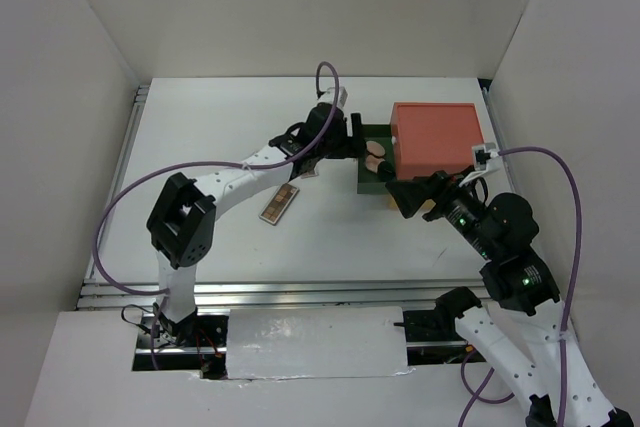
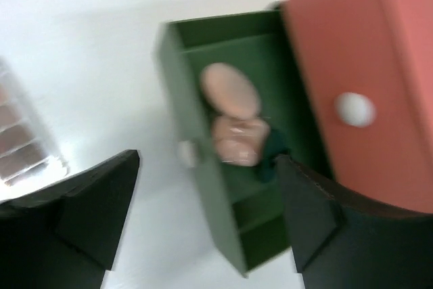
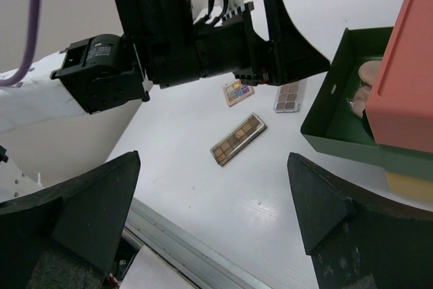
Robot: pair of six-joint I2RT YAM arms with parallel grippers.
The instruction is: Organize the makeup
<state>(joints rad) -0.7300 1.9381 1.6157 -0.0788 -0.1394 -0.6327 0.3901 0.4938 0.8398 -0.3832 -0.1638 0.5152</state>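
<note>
Left pincer [image 2: 206, 164] at green drawer's front

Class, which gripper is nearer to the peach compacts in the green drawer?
Left. The left gripper hangs open at the drawer's front, beside the compacts. The right gripper, also open, is off the drawer's near side, farther from them.

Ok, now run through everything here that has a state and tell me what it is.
Green drawer: pulled open.
Red drawer: shut.
Peach compacts: lying in the green drawer.
Long palette: flat on the table, not put away.
Colourful palette: on the table.
Brown palette: on the table.
Left gripper: open, empty, at the green drawer.
Right gripper: open, empty.
</note>
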